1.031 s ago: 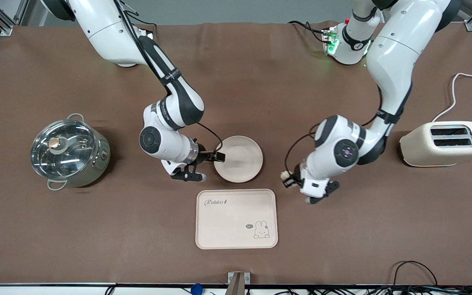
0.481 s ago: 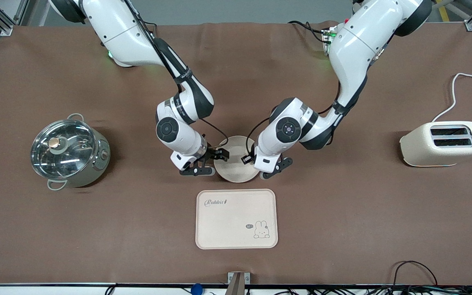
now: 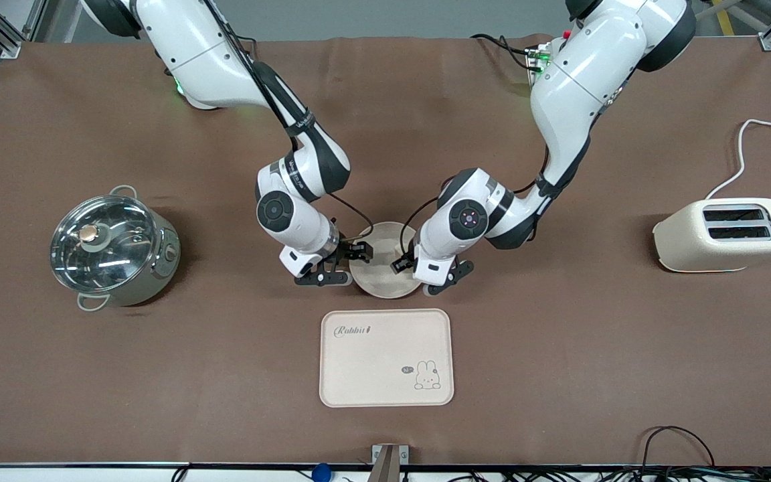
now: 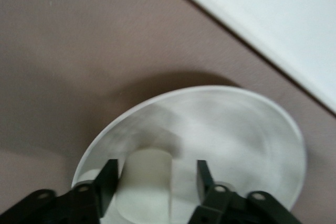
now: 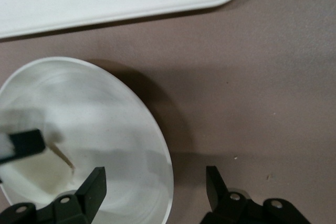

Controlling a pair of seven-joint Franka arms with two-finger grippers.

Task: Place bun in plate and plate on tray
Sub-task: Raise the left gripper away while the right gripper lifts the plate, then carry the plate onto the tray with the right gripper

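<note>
Bun (image 4: 147, 174), small and pale, sits low in the left wrist view between the left hand (image 3: 402, 262)'s spread fingers over the plate (image 3: 377, 284); I judge it light and soft, best pinched gently across its rounded sides, its long axis pointing up the frame. At centre of the front view, the right hand (image 3: 363, 251) straddles the plate's rim, unclenched; the plate looks stiff, slippery, rim-gripped, above the tray (image 3: 385, 357).
</note>
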